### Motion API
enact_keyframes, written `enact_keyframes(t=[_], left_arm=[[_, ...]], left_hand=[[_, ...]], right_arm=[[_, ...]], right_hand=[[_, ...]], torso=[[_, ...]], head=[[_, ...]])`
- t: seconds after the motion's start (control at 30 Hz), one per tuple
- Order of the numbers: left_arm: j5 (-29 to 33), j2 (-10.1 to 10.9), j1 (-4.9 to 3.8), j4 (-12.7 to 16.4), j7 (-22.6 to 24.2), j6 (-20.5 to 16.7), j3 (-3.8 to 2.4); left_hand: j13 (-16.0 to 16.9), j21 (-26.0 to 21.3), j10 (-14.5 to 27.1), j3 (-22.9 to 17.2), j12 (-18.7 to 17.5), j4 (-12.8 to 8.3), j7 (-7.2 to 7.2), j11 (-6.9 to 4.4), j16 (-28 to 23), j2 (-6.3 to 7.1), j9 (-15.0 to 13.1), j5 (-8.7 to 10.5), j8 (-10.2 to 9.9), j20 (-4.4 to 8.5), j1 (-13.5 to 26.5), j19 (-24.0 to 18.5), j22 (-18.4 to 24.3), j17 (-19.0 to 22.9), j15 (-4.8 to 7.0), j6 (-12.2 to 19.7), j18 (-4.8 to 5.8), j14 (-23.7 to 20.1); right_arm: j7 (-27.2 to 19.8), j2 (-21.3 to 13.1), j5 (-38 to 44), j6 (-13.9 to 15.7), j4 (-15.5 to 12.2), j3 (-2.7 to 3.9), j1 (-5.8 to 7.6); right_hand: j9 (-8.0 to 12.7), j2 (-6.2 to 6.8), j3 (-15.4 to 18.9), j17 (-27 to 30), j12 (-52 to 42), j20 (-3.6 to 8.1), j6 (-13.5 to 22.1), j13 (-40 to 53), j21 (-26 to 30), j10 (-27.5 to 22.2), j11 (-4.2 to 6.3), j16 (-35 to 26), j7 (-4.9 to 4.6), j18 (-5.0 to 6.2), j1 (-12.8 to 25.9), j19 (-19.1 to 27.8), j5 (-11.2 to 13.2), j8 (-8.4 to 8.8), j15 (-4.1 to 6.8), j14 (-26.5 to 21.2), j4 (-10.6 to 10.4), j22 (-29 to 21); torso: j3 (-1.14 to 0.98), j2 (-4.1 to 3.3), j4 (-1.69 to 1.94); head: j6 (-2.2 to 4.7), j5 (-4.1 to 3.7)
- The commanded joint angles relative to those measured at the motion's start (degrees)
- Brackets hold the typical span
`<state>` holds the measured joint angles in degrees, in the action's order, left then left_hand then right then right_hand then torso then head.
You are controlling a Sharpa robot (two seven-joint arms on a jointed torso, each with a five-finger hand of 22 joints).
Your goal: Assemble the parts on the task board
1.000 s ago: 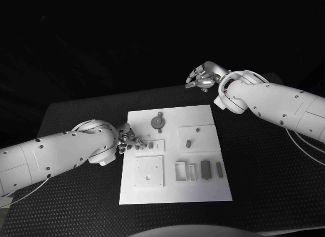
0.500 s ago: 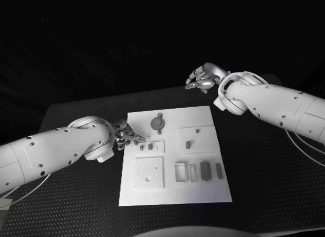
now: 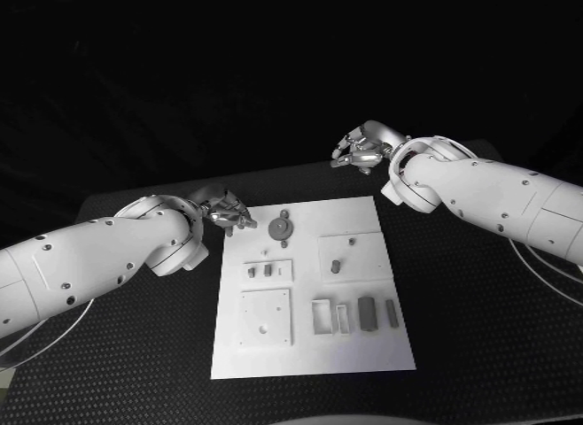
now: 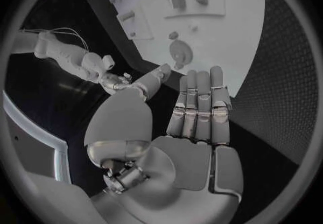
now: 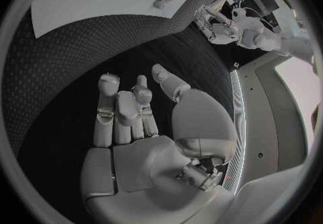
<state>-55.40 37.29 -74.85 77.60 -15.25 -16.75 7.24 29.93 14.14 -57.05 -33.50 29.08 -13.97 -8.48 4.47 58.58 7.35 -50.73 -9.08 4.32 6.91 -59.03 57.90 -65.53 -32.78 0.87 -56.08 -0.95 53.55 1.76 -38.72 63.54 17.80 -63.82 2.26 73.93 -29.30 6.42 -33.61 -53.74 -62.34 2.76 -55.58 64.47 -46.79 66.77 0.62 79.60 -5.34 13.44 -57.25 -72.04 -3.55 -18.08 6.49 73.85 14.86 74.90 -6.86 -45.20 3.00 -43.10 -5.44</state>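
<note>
The task board (image 3: 320, 292) lies in the middle of the black table (image 3: 496, 328), with the small parts (image 3: 366, 312) resting in its recesses and the round geared part (image 3: 280, 227) near its far edge. The left hand (image 3: 224, 212) is held over that far-left corner, fingers straight and together, nothing gripped. The right hand (image 3: 360, 149) is held beyond the board, fingers slightly curled, empty. A careless descent by the left hand could knock the round part or nudge the board askew. Compared with a second ago, the left hand has been moved away from the small slotted parts (image 3: 259, 272) toward the far corner.
</note>
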Motion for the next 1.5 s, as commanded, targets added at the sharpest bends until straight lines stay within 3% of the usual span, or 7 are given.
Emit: enact_keyframes(t=[0.03, 0.17, 0.27, 0.4, 0.53, 1.07, 1.5], left_arm=[[-11.7, -1.2, 0.0, -0.5, 10.7, -7.0, 0.25], [-20.7, -2.6, 0.03, -1.0, 12.8, -8.6, 1.27], [-25.9, -4.0, 0.06, -1.8, 13.6, -9.7, 2.61], [-30.7, -5.5, 0.31, -2.7, 13.9, -9.9, 3.67], [-33.6, -6.2, 1.18, -3.0, 14.0, -9.8, 3.78], [-34.7, -8.9, 3.44, -5.5, 12.7, -4.4, 3.91], [-35.4, -10.1, 3.89, -7.2, 11.7, -2.9, 3.91]], left_hand=[[-4.8, -1.9, -1.2, -0.8, -6.6, -2.3, 0.72, 1.29, -3.0, -0.2, 2.1, 0.43, -0.3, -1.26, -2.9, 1.0, 2.1, 1.4, -1.08, 0.4, 0.25, 1.2], [-8.9, -3.0, -2.8, -0.8, -13.0, -2.4, 1.43, 1.98, -4.6, 0.04, 4.8, 0.42, -0.3, -1.79, -6.5, 2.0, 3.4, 1.5, -1.41, 1.0, -0.14, 2.4], [-10.8, -2.7, -3.1, -0.5, -16.1, -2.5, 1.82, 2.18, -4.6, 0.09, 6.4, 0.45, -0.1, -1.7, -8.0, 3.8, 3.4, 1.1, -1.37, 1.2, -0.68, 4.2], [-11.7, -2.8, -4.3, -0.1, -17.4, -2.4, 1.65, 2.16, -4.9, 0.37, 7.3, 0.43, 0.3, -1.7, -8.2, 4.3, 3.4, 0.9, -1.29, 0.3, -0.88, 4.8], [-11.8, -1.3, -7.1, 0.6, -17.5, -2.4, 1.2, 1.22, -2.8, 0.66, 8.0, 0.7, 0.9, -0.88, -8.5, 7.2, 2.6, -0.6, -0.34, -0.9, -1.51, 7.3], [-12.8, 1.2, -8.9, 2.4, -21.3, -2.3, 0.78, 0.89, 2.0, 0.92, 11.0, 0.65, 1.6, -0.08, -8.1, 9.7, -1.1, -5.1, 0.16, -2.5, -2.15, 8.3], [-13.4, 2.2, -8.4, 2.5, -23.2, -2.2, 0.21, 1.33, 3.7, 1.03, 12.3, 0.47, 1.4, -0.5, -8.3, 10.0, -3.0, -6.0, -0.25, -1.4, -2.99, 8.2]], right_arm=[[-0.6, 0.0, -0.2, -0.4, 0.1, 0.02, -0.02], [-0.6, 0.0, -0.2, -0.4, 0.4, 0.02, -0.04], [-0.7, 0.2, -0.3, -0.4, 0.5, 0.02, -0.1], [-0.7, 0.4, -0.3, -0.4, 0.6, 0.02, -0.18], [-0.7, 0.5, -0.4, -0.4, 0.6, 0.02, -0.24], [-0.8, 0.7, -0.4, -0.5, 0.6, 0.02, -0.27], [-0.9, 0.9, -0.4, -0.5, 0.6, 0.02, -0.27]], right_hand=[[-0.1, -0.09, 0.0, -0.1, 0.0, 0.44, 0.0, -0.1, 0.3, 0.0, 0.06, -0.3, -0.48, 1.56, 0.6, 0.0, 0.2, 0.26, 0.4, -0.2, -0.2, 1.1], [-0.1, -0.09, 0.0, -0.1, 0.0, 0.44, 0.1, -0.1, 0.3, 0.0, 0.05, -0.3, -0.49, 1.56, 0.6, 0.0, 0.2, 0.29, 0.4, -0.2, -0.2, 1.1], [-0.1, -0.12, 0.0, -0.1, 0.0, 0.44, 0.1, -0.1, 0.3, 0.0, 0.04, -0.3, -0.5, 1.56, 0.6, 0.0, 0.2, 0.31, 0.39, -0.2, -0.2, 1.1], [-0.1, -0.14, 0.0, -0.1, 0.0, 0.44, 0.1, -0.1, 0.3, 0.0, 0.04, -0.3, -0.5, 1.56, 0.6, 0.0, 0.2, 0.33, 0.39, -0.2, -0.2, 1.1], [-0.1, -0.16, 0.0, -0.1, 0.0, 0.45, 0.2, -0.1, 0.3, 0.0, 0.04, -0.3, -0.5, 1.56, 0.6, 0.0, 0.2, 0.34, 0.39, -0.2, -0.2, 1.1], [-0.1, -0.23, 0.0, -0.1, 0.0, 0.45, 0.2, -0.1, 0.3, 0.0, 0.02, -0.3, -0.52, 1.56, 0.7, 0.0, 0.2, 0.37, 0.37, -0.2, -0.2, 1.1], [-0.1, -0.24, 0.0, -0.1, 0.0, 0.45, 0.2, -0.1, 0.3, 0.0, 0.02, -0.3, -0.52, 1.56, 0.7, 0.0, 0.2, 0.38, 0.37, -0.2, -0.2, 1.1]], torso=[[0.0, -0.06, 1.27], [0.02, -0.11, 1.23], [-0.02, -0.11, 1.15], [-0.13, -0.09, 1.08], [-0.17, -0.15, 1.0], [-0.18, -0.15, 1.07], [-0.14, -0.08, 1.15]], head=[[0.44, -0.09], [0.72, -0.21], [1.04, -0.17], [1.11, -0.23], [1.31, -0.4], [1.23, -0.88], [1.04, -1.02]])
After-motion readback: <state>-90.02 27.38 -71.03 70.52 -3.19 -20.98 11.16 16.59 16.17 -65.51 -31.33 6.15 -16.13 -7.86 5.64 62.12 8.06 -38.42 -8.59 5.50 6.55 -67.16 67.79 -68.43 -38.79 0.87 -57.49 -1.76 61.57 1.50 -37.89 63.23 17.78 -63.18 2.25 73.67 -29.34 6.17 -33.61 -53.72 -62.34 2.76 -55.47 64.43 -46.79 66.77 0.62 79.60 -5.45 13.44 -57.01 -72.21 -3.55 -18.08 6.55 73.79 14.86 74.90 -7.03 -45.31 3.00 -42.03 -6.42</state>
